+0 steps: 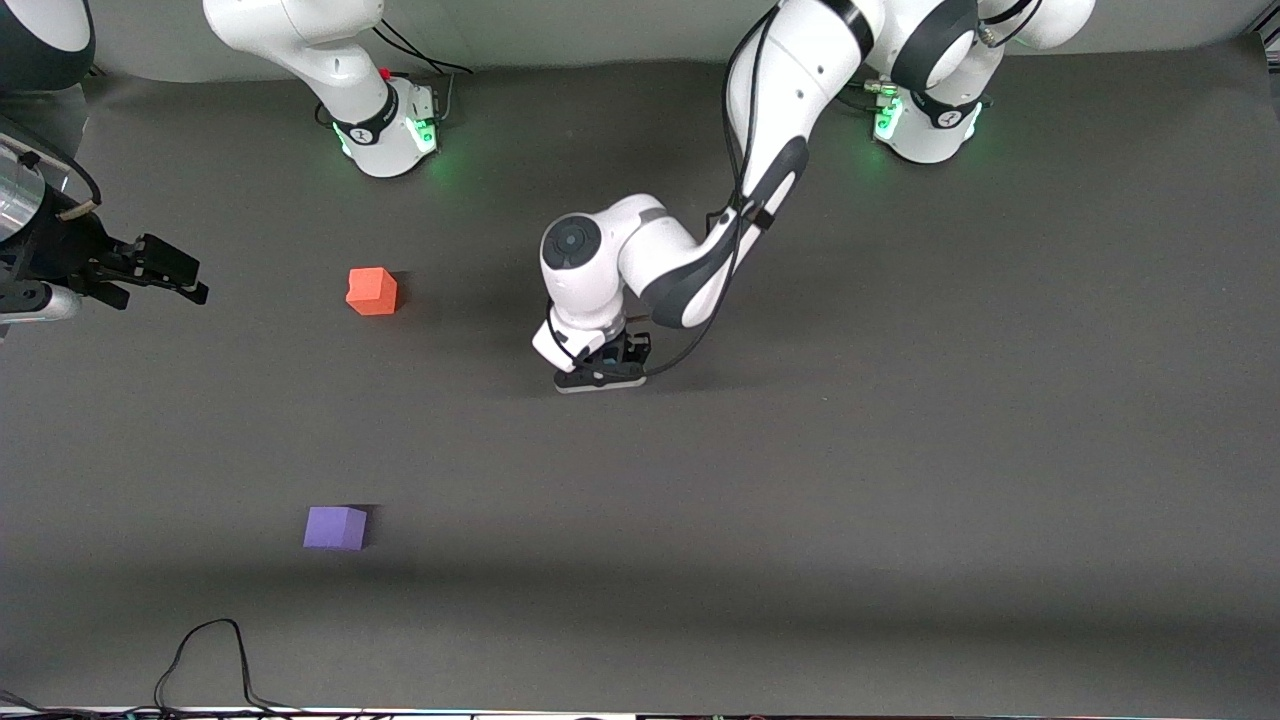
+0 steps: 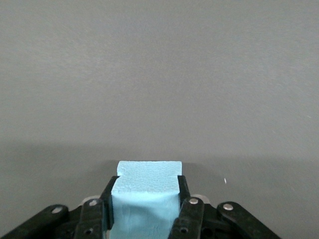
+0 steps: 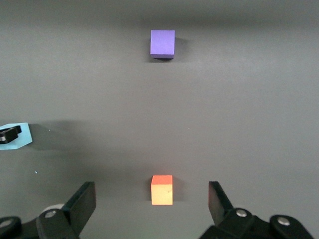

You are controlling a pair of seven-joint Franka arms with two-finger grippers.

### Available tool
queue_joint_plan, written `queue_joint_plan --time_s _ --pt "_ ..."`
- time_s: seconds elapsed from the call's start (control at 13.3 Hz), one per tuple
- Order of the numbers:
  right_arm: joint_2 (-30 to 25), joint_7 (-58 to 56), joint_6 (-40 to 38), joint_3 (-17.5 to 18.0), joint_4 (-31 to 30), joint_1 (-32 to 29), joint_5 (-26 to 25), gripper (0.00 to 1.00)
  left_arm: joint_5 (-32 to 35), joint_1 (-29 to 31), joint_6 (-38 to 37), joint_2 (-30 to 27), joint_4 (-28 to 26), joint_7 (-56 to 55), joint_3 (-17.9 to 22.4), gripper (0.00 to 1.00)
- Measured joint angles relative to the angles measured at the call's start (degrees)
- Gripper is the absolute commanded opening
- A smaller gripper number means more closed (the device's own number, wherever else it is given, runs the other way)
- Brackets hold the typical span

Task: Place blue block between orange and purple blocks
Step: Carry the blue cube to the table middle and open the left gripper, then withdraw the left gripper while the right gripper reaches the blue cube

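The left gripper [image 2: 144, 211] was clamped on the blue block [image 2: 147, 191], its two fingers [image 2: 188, 214] pressed against opposite sides of the cube — the left wrist view showed the block filling the gap between them, with only bare grey table [image 1: 900, 480] ahead. In the front view the left arm reached in from its base and bent down so that the gripper [image 1: 600, 375] sat low at the mat, the block itself hidden under the wrist; whether the block touched the table could not be told.

Taking the orange block [image 1: 372, 291] as the landmark: the left gripper and its blue block were toward the left arm's end of the table from it and slightly nearer the front camera. The purple block [image 1: 336, 527] lay well apart from the orange block, much nearer the front camera and almost in line with it.

The right gripper [image 1: 150, 270] waited up over the right arm's end of the table, its fingers spread wide and holding nothing — its wrist view looked past them at the orange block [image 3: 162, 189], the purple block [image 3: 163, 43], and an edge of the blue block [image 3: 17, 137].
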Motion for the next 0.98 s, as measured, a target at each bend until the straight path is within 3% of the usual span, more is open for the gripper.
queue_joint_plan --time_s 0.08,0.15,0.23,0.3,0.53,0.68,0.98 --pt "0.0 0.0 0.0 0.0 0.0 0.0 0.0 1.0 0.0 0.0 0.5 0.8 0.3 -0.3 0.1 0.38" --pt "0.0 0.0 0.0 0.0 0.0 0.0 0.0 1.0 0.0 0.1 0.7 1.1 0.5 -0.4 0.1 0.58" --pt "0.0 0.0 0.0 0.0 0.0 0.0 0.0 1.0 0.0 0.1 0.7 1.1 0.6 -0.4 0.1 0.91" --pt "0.0 0.0 0.0 0.0 -0.1 0.0 0.0 1.0 0.0 0.1 0.7 1.2 0.7 -0.4 0.2 0.99" --pt "0.1 0.0 0.1 0.0 -0.1 0.0 0.0 1.0 0.2 0.2 -0.2 1.1 1.3 -0.3 0.5 1.0" --pt "0.1 0.0 0.2 0.0 0.2 0.0 0.0 1.0 0.1 1.6 -4.8 -0.1 3.1 1.2 0.5 1.0" --pt "0.2 0.0 0.3 0.4 0.8 0.2 0.0 1.0 -7.4 10.9 -17.3 -10.5 5.1 12.4 -0.3 1.0"
